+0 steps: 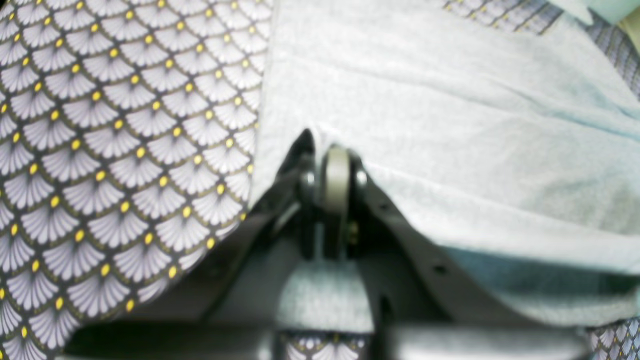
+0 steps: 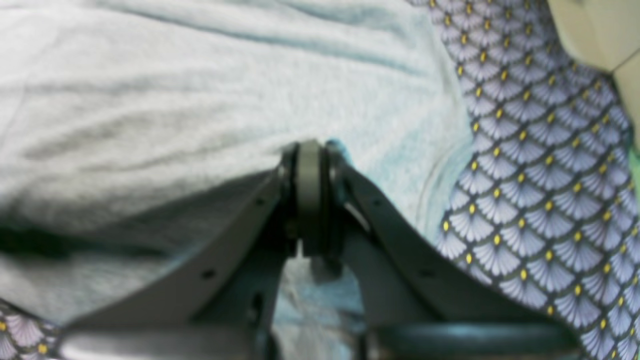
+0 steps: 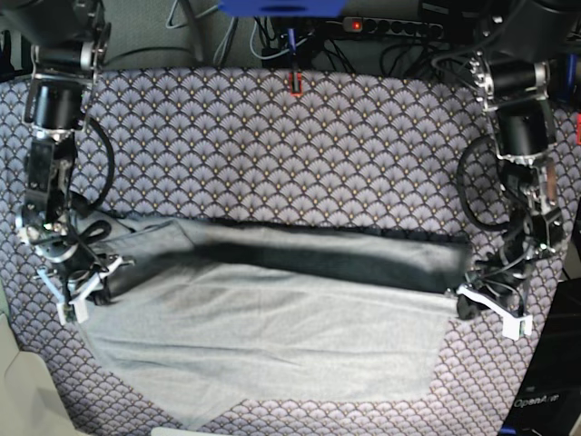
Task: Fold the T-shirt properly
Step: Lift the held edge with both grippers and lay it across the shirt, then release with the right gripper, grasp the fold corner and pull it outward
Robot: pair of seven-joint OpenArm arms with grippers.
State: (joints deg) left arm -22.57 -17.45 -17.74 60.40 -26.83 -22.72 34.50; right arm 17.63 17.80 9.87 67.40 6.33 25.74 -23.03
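Observation:
The light grey T-shirt (image 3: 272,318) lies spread wide across the front half of the patterned tablecloth (image 3: 300,163). A darker band runs along the shirt's far edge. My left gripper (image 3: 463,300) is at the shirt's right end and my right gripper (image 3: 100,272) is at its left end. In the left wrist view the left gripper (image 1: 334,150) is shut on an edge of the T-shirt (image 1: 450,125). In the right wrist view the right gripper (image 2: 310,147) is shut on a fold of the T-shirt (image 2: 200,100), which lifts off the tablecloth (image 2: 540,175) beneath.
The fan-scale tablecloth (image 1: 100,150) covers the whole table. A small red object (image 3: 295,84) sits at the far edge, with cables and a power strip (image 3: 399,25) behind. A pale surface (image 3: 23,391) shows past the table's front left corner.

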